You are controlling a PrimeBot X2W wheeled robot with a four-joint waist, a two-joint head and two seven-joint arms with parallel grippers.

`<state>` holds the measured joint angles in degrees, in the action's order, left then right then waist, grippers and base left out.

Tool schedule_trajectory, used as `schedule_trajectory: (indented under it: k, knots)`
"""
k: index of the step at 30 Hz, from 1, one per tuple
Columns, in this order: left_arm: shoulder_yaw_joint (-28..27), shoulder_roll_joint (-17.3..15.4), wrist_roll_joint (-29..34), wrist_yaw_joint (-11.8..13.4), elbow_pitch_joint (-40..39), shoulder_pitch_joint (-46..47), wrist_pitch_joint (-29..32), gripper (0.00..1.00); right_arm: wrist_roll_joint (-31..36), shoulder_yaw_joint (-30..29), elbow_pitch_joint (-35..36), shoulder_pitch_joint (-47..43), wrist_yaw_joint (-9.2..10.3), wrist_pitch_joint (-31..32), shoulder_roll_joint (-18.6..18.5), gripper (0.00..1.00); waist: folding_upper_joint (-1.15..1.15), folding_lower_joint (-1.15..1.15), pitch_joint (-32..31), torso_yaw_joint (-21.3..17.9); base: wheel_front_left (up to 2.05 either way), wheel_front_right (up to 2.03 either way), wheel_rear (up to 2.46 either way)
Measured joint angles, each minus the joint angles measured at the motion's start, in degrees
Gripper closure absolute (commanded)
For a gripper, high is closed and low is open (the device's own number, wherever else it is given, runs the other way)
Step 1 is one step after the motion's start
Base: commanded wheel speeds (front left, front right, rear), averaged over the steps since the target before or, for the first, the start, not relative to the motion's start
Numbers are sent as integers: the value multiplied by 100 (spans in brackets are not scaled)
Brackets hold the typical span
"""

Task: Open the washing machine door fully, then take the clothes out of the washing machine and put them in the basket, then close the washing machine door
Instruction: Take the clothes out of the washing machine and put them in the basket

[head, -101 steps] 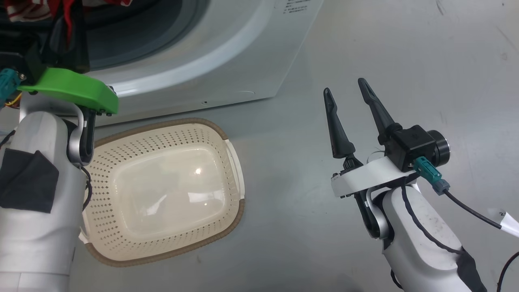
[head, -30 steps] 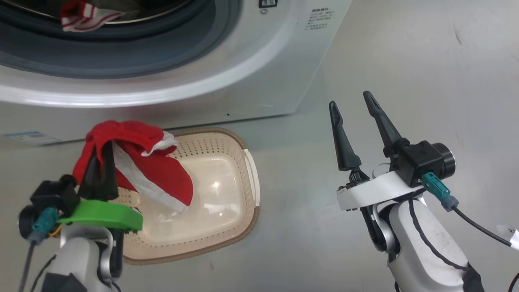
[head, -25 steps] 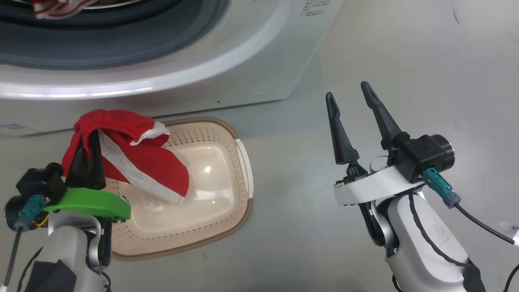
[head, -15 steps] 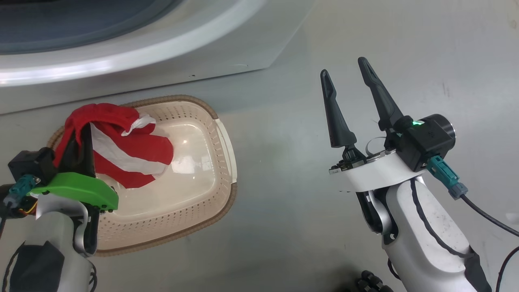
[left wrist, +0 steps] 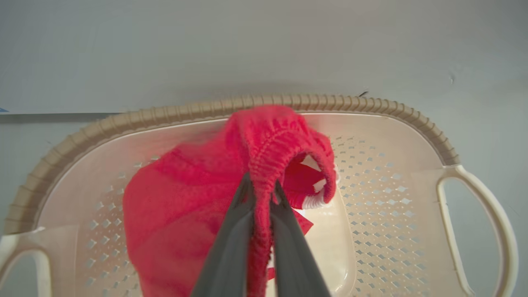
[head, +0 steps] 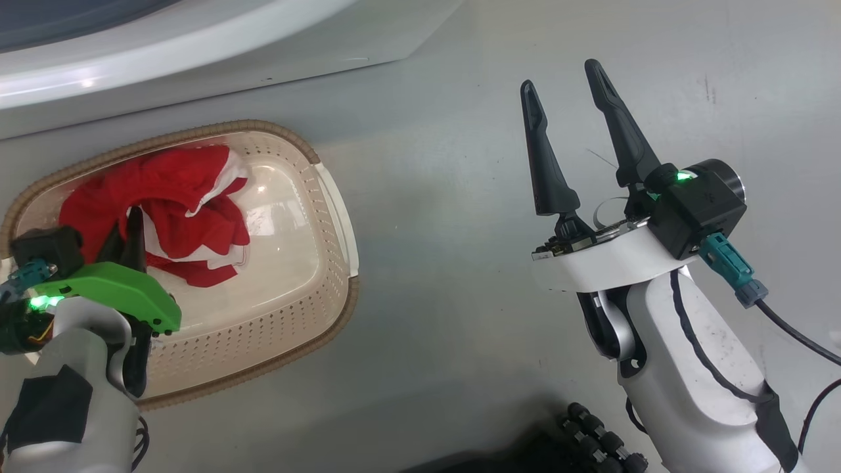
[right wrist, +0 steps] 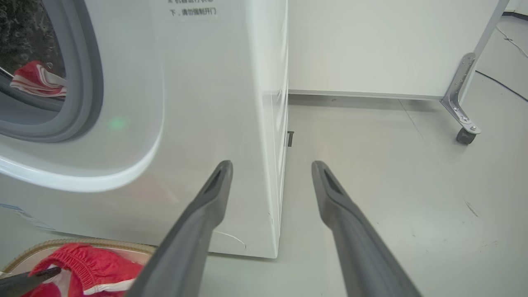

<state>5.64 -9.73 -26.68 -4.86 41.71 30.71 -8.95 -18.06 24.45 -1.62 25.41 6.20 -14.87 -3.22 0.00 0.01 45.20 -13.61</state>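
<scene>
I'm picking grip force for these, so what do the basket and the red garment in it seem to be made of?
The basket: likely moulded plastic, cream and glossy, by its punched holes and highlights. Its rim: brown, ribbed, matte; woven-look, possibly moulded too. The red garment: soft knit-like fabric, matte, with a gathered elastic band; fibre unclear.

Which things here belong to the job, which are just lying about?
Job: soft red garment in left gripper; cream perforated brown-rimmed basket; white washing machine; striped red-and-white garment inside it.
Lying about: white panel on metal caster; black floor cable.
</scene>
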Motion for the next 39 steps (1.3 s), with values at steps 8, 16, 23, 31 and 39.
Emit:
schedule_trajectory:
  k: [8, 16, 23, 31, 39]
  knots:
    - [27, 8, -37, -49, 560, 261, 81, 2, -1, 18, -51, 41, 10, 0, 0, 0, 0, 0, 15, 3, 0, 0, 0]
    - [104, 51, -37, -107, 922, 347, -145, 0, 0, -9, -264, 55, 46, 0, 0, 0, 0, 0, -228, 41, 0, 0, 0]
    - [183, 199, -29, -157, 969, 370, -430, 0, 22, -124, -498, 53, 47, 0, -1, 0, 0, 0, -611, 160, 0, 0, 0]
    - [258, 375, 65, -185, 888, 357, -532, 0, 56, -310, -833, -86, 45, 0, -2, 0, 0, 0, -1160, 407, 0, 0, 0]
    - [308, 481, 162, -201, 301, 105, -549, 0, 56, -479, -1056, -422, 33, 1, -2, 0, 0, -1, -1781, 700, 0, 0, 0]
